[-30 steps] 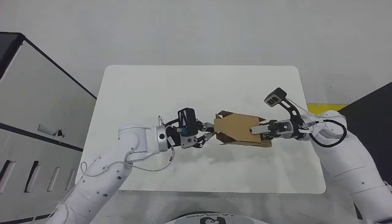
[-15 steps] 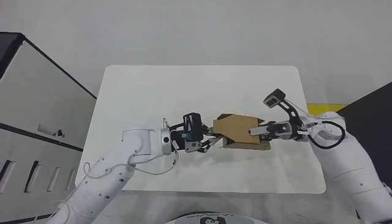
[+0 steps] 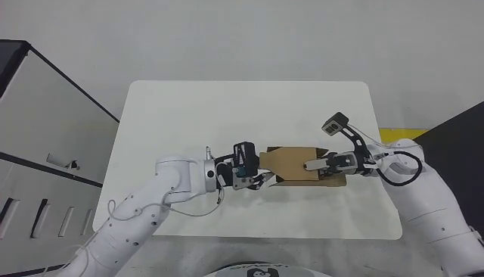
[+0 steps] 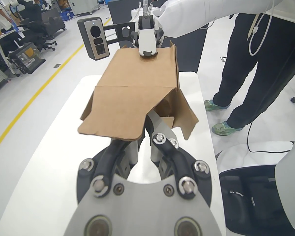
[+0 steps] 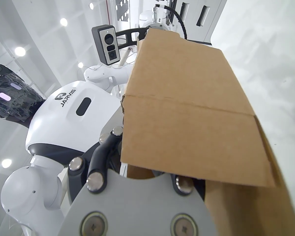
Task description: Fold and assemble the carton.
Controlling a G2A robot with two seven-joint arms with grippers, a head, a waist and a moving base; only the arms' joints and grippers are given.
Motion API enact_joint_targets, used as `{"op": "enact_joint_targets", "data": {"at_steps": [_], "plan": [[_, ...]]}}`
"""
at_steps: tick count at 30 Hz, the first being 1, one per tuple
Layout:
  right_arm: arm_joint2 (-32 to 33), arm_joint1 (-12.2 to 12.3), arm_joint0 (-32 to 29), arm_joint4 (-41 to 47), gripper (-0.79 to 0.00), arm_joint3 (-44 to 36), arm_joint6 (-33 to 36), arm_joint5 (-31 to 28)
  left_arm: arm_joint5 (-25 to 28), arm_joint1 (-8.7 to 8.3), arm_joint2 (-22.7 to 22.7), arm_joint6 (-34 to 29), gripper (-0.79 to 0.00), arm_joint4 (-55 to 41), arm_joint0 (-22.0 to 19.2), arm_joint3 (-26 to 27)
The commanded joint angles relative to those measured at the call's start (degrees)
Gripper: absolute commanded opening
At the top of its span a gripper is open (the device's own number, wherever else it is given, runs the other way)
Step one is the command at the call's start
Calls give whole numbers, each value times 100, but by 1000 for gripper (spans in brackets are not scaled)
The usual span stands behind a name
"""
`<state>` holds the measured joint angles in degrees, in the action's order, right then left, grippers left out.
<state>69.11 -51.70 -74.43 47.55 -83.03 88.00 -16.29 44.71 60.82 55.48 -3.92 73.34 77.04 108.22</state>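
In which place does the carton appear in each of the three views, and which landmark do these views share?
Top view: the carton is slightly right of the table's middle.
Left wrist view: the carton is central, its loose flaps nearest the camera.
Right wrist view: the carton is very close to the camera, as one large brown panel.
Shared landmark: the white table.

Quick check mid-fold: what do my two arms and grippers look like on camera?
Both arms, left arm and right arm, have glossy white rounded shells with thin cables looping alongside. The left gripper has a silver-grey base plate, black linkages and silver bolts. The right gripper shows a white finger with a dark tip. Each wrist carries a black camera on a black bracket.
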Motion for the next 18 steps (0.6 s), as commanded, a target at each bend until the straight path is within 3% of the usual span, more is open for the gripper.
{"op": "enact_joint_targets", "data": {"at_steps": [1, 18], "plan": [[-11, -3, 9, -12, -785, 15, 0, 0, 3, 2, -13, -13, -785, -6, -9, -5], [95, 18, 25, 308, -785, 233, 0, 0, -116, -89, 493, 148, -785, -75, 213, 92]]}}
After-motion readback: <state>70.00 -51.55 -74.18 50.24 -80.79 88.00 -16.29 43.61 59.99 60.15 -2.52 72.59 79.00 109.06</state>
